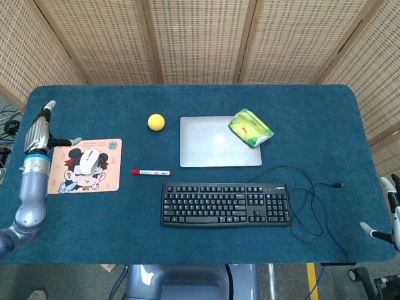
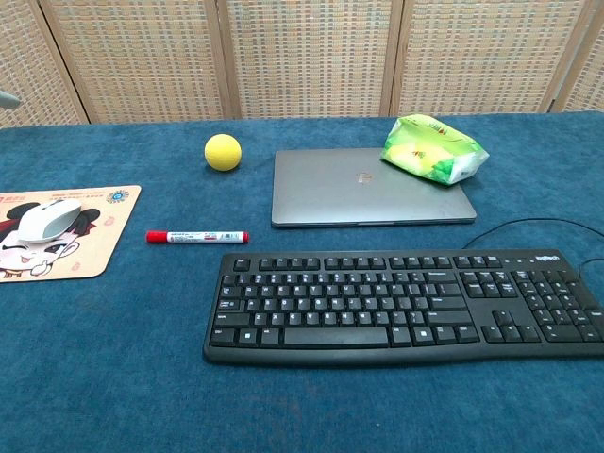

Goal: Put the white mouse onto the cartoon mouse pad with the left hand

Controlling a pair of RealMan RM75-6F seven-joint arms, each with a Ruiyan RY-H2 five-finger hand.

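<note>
The white mouse (image 1: 88, 161) (image 2: 49, 219) lies on the cartoon mouse pad (image 1: 107, 177) (image 2: 66, 260) at the table's left side, with nothing touching it. My left hand (image 1: 39, 132) hangs off the pad's left edge, lifted clear of the mouse, fingers spread and empty. In the chest view only a fingertip of it shows at the far left edge. My right hand (image 1: 389, 212) sits at the table's right front corner, mostly cut off, its visible fingers apart and holding nothing.
A red marker (image 1: 150, 172) lies just right of the pad. A yellow ball (image 1: 156, 122), a closed laptop (image 1: 220, 150) with a green packet (image 1: 250, 127) on its corner, and a black keyboard (image 1: 225, 204) with a trailing cable (image 1: 312, 206) fill the middle and right.
</note>
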